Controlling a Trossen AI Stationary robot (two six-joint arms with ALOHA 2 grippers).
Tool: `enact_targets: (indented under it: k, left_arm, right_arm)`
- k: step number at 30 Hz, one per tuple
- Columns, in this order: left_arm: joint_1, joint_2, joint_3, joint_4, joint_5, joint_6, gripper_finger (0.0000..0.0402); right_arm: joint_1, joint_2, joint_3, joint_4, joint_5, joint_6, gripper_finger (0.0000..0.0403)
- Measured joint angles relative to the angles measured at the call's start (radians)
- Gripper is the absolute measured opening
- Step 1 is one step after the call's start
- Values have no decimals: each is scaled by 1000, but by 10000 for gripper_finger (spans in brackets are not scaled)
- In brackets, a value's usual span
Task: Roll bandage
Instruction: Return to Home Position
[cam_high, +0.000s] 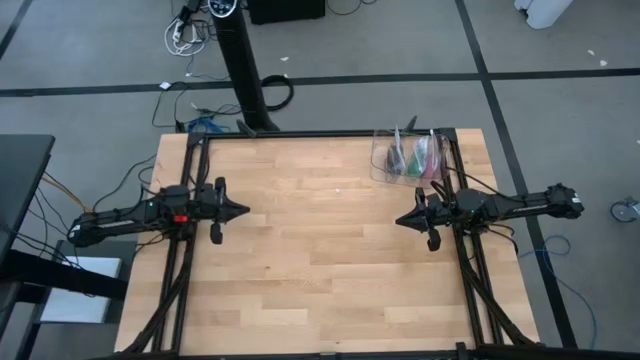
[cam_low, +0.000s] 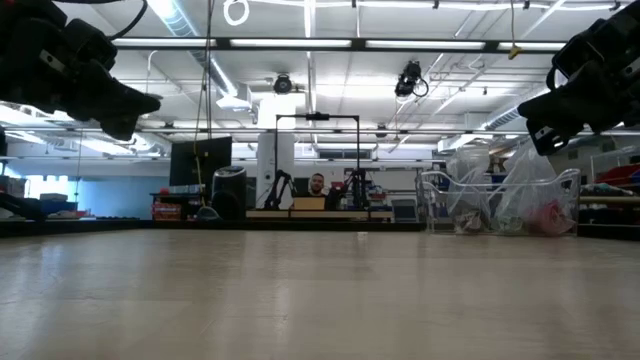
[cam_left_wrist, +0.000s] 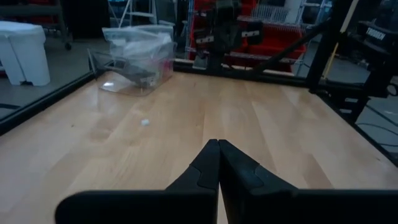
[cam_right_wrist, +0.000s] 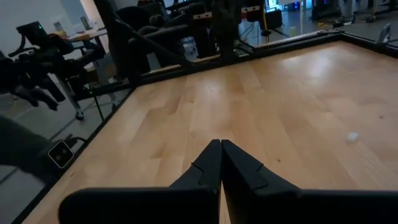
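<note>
- High view: my left gripper (cam_high: 242, 210) hangs over the left edge of the bench (cam_high: 320, 270), about halfway along it, pointing in toward the middle. My right gripper (cam_high: 400, 219) mirrors it over the right edge. They're well apart, with bare wood between them.
- Same view: a clear plastic bin (cam_high: 408, 158) sits in the far right corner of the bench, stuffed with bagged things showing green and pink. That's just beside my right arm, on its far side.
- The bandage: honestly can't pick it out anywhere. It isn't lying on the open wood; whether it's one of the things in the bin, I can't tell.
- Low view: both of my grippers are up off the bench, the left at the picture's top left (cam_low: 150, 102) and the right at the top right (cam_low: 525, 110). The bin (cam_low: 500, 205) stands on the far right of the bench, crinkly bags poking above its rim. A person (cam_low: 317, 186) sits way back in the room.
- Left wrist view: my left fingers (cam_left_wrist: 217, 146) are pressed together to a point, gripping nothing. Across the bench I see the bin (cam_left_wrist: 134, 56) by the far edge and a tiny white speck (cam_left_wrist: 144, 122) on the wood.
- Right wrist view: same deal, my right fingers (cam_right_wrist: 220, 146) are pressed together and hold nothing, with plain wood ahead.
</note>
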Motion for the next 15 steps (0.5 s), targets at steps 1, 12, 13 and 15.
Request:
enact_targets:
  k: [1, 12, 13, 15]
  left_arm:
    - [0, 0, 0, 9, 0, 0, 14]
    - [0, 0, 0, 18, -1, 0, 14]
    - [0, 0, 0, 18, -1, 0, 14]
    - [0, 0, 0, 18, -1, 0, 15]
  right_arm:
    - [0, 1, 0, 0, 0, 0, 11]
    - [0, 3, 0, 11, 1, -1, 11]
    - [0, 3, 0, 11, 1, -1, 11]
    - [0, 3, -1, 12, 2, -1, 13]
